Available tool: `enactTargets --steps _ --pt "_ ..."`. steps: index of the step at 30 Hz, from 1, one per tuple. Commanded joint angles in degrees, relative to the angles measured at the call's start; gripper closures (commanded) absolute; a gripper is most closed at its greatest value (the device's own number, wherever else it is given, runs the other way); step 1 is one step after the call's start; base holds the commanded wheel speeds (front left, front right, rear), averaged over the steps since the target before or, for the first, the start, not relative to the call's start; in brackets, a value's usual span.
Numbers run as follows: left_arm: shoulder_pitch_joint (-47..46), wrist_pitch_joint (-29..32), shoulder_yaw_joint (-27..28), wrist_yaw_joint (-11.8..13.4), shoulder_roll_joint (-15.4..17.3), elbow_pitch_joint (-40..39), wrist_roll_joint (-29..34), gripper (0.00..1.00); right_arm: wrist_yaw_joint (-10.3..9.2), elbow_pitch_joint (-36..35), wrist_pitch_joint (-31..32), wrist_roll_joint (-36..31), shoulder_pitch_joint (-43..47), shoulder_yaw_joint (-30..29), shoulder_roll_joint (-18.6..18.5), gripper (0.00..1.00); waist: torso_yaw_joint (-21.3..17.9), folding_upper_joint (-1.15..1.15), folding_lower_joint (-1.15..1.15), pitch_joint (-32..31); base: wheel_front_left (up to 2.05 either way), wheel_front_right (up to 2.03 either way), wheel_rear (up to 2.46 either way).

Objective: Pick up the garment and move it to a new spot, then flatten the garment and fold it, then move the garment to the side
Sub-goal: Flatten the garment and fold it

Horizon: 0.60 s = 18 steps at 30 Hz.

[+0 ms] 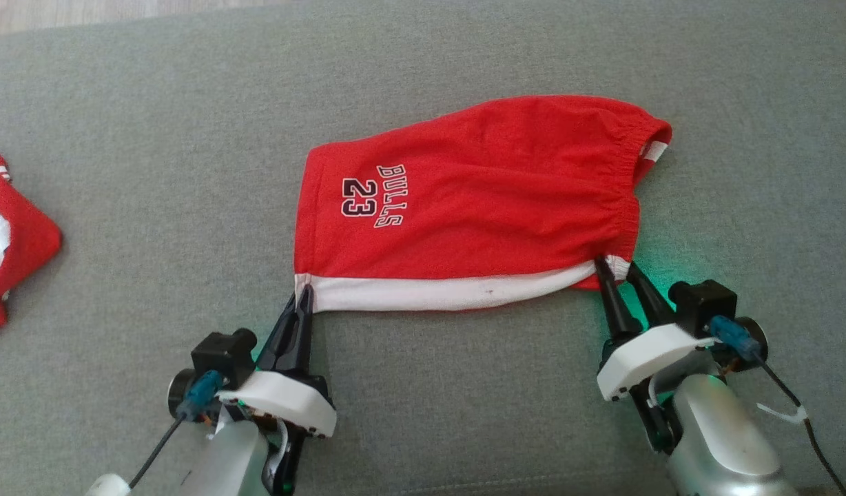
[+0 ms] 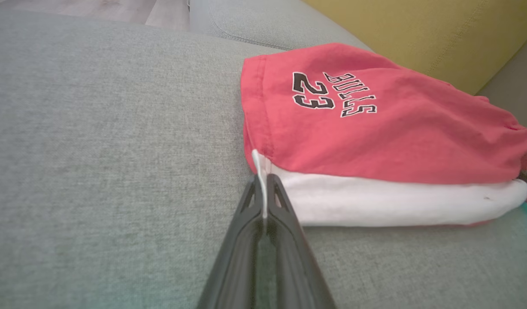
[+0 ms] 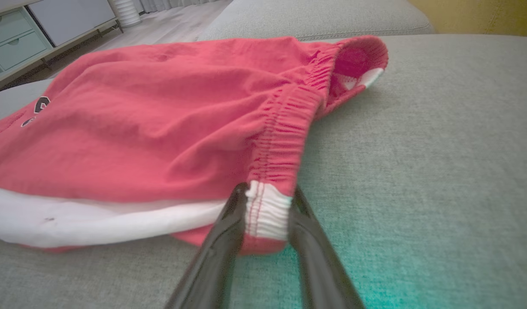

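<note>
While the grey sofa cushion (image 1: 154,138) carries it spread wide, the red garment (image 1: 478,200), a pair of shorts marked BULLS 23, lies at the middle with its white-banded edge nearest us. We judge the step in hand to be the grasp ahead of a lift or fold. The left hand (image 1: 302,296) is closed tight on the white corner at the leg hem. The right hand (image 1: 616,265) stands partway apart astride the white end of the waistband, touching cloth on both sides; whether it pinches, we cannot tell. The next move calls for a secure right grip, then both corners raised together and level. A yellow backrest (image 2: 418,34) stands beyond. A second red-and-white garment (image 1: 13,241) lies well apart to the left. We find nothing obstructing the cloth.
</note>
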Motion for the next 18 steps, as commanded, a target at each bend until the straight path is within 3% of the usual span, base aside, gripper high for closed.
enactTargets --steps 1,7,18 --pt "-1.62 -0.29 1.66 0.10 0.38 -1.58 0.63 1.00 -0.04 -1.27 -0.69 0.49 -1.80 1.48 -0.27 0.71 0.07 0.00 0.00 0.03 0.00 0.00 0.00" --pt "-1.39 -0.29 2.08 0.09 0.38 -1.75 0.74 1.00 -0.04 -1.69 -0.69 1.96 -0.19 1.64 -0.57 1.00 0.04 0.00 0.00 -0.38 0.00 0.00 0.00" --pt "-2.60 -0.29 8.45 0.09 0.67 -12.78 3.67 1.00 -0.04 -12.31 -0.69 9.30 -0.61 7.25 -1.82 1.00 0.67 0.00 0.00 -8.99 0.00 0.00 0.00"
